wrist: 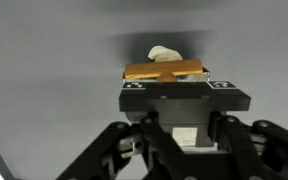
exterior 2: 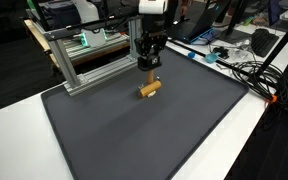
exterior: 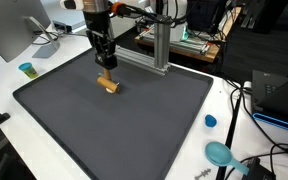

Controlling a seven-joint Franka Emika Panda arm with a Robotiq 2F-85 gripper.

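A small orange-brown wooden block (exterior: 108,85) lies level just above or on the dark grey mat (exterior: 134,130). My gripper (exterior: 105,68) hangs straight down over it and is shut on the block's upright handle. The same block (exterior 2: 149,88) shows under the gripper (exterior 2: 150,70) near the mat's (exterior 2: 154,130) far half. In the wrist view the block (wrist: 164,70) crosses the frame just beyond my gripper (wrist: 164,76), and the gripper body hides the fingertips. A pale rounded lump (wrist: 164,52) shows just past the block; I cannot tell what it is.
An aluminium frame (exterior: 154,50) stands at the mat's back edge, close to the arm, and shows too as the frame (exterior 2: 84,60). On the white table are a yellow-green cup (exterior: 26,69), a blue cap (exterior: 210,121), a teal scoop (exterior: 220,153) and cables (exterior 2: 246,70).
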